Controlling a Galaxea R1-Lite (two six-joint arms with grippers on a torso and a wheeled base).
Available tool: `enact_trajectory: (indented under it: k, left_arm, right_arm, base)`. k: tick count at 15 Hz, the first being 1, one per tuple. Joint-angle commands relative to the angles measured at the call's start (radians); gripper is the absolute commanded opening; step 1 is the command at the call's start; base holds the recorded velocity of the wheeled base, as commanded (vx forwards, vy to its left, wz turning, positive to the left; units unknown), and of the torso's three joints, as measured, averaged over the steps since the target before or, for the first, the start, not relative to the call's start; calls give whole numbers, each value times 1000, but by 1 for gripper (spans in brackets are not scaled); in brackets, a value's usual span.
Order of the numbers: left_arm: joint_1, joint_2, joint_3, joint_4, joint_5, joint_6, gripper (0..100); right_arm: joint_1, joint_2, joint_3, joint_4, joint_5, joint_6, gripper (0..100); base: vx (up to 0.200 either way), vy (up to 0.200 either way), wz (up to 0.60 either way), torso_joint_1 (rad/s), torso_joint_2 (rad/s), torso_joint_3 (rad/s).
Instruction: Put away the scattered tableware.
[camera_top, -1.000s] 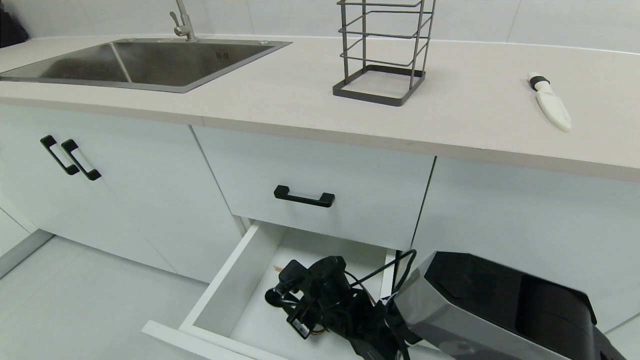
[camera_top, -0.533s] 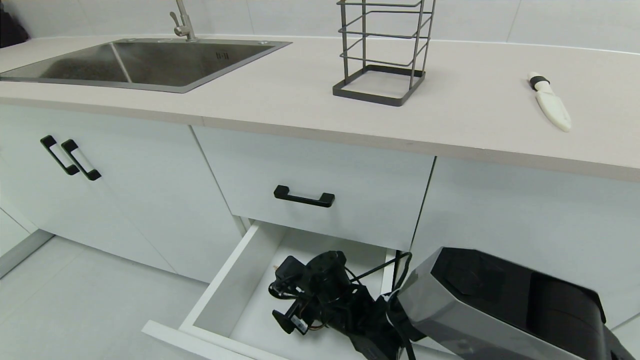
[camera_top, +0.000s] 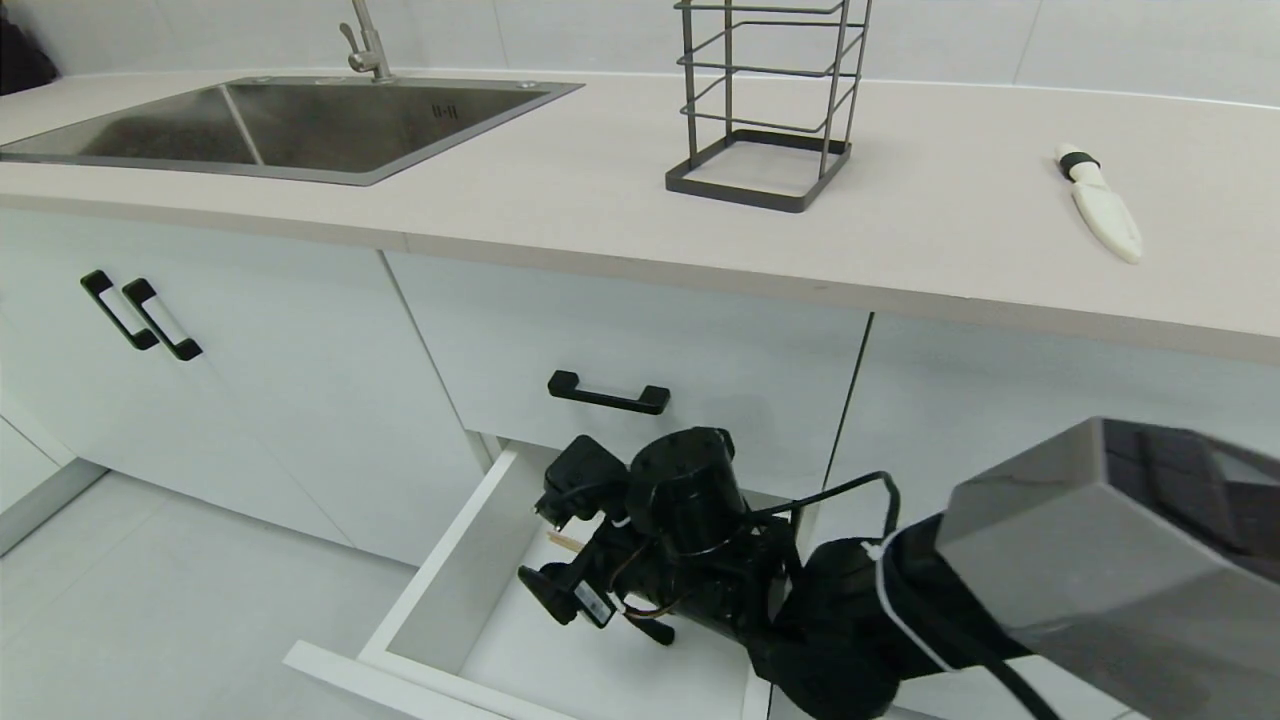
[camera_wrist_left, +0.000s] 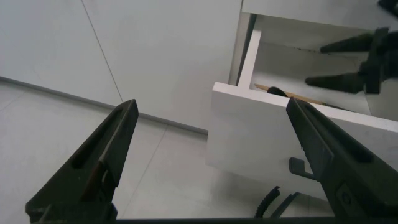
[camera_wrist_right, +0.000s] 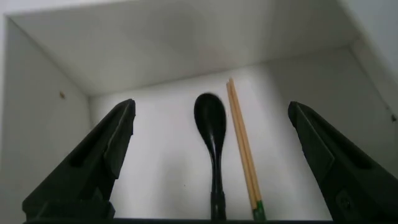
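Drawer (camera_top: 447, 572): pulled out below the counter (camera_top: 560, 200), front edge nearest, bare floor toward that edge.
Right gripper (camera_top: 550, 545): over the drawer, jaws wide, holding nothing.
Spoon (camera_wrist_right: 211, 134): black, flat on the drawer floor, just beside 2 chopsticks (camera_wrist_right: 242, 146).
Left gripper (camera_wrist_left: 211, 104): outside the drawer near its front corner, jaws wide.
Knife (camera_top: 1100, 205): white, on the counter at right, well apart from the wire rack (camera_top: 765, 110).

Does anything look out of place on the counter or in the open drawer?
The white knife lies loose on the counter, well apart from the rack. In the drawer, spoon and chopsticks lie neatly side by side.
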Motion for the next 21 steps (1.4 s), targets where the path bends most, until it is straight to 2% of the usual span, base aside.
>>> enact_trajectory:
  k: [1, 2, 3, 5, 13, 15, 18, 21]
  left_arm:
    - [0, 0, 0, 0, 0, 0, 100]
    - [0, 0, 0, 0, 0, 0, 100]
    - [0, 0, 0, 0, 0, 0, 100]
    - [0, 0, 0, 0, 0, 0, 100]
    - [0, 0, 0, 0, 0, 0, 100]
    - [0, 0, 0, 0, 0, 0, 100]
    - [0, 0, 0, 0, 0, 0, 100]
    - [0, 0, 0, 0, 0, 0, 100]
  right_arm:
    - [66, -240, 198, -66, -8, 77, 100]
    - [86, -274, 257, -97, -12, 98, 100]
    - [104, -364, 411, -150, -26, 107, 100]
    - [101, -421, 519, -203, -25, 107, 100]
    - [84, -702, 797, -244, 23, 106, 100]
    - [78, -834, 944, -232, 97, 98, 100]
    - [11, -1076, 1120, -138, 141, 97, 100]
    - [-71, -1200, 1131, -121, 161, 97, 100]
  base:
    - [0, 0, 0, 0, 0, 0]
    - [0, 0, 0, 0, 0, 0]
    - [0, 0, 0, 0, 0, 0]
    - [0, 0, 0, 0, 0, 0]
    - [0, 0, 0, 0, 0, 0]
    - [0, 0, 0, 0, 0, 0]
    - [0, 0, 0, 0, 0, 0]
    - [0, 0, 0, 0, 0, 0]
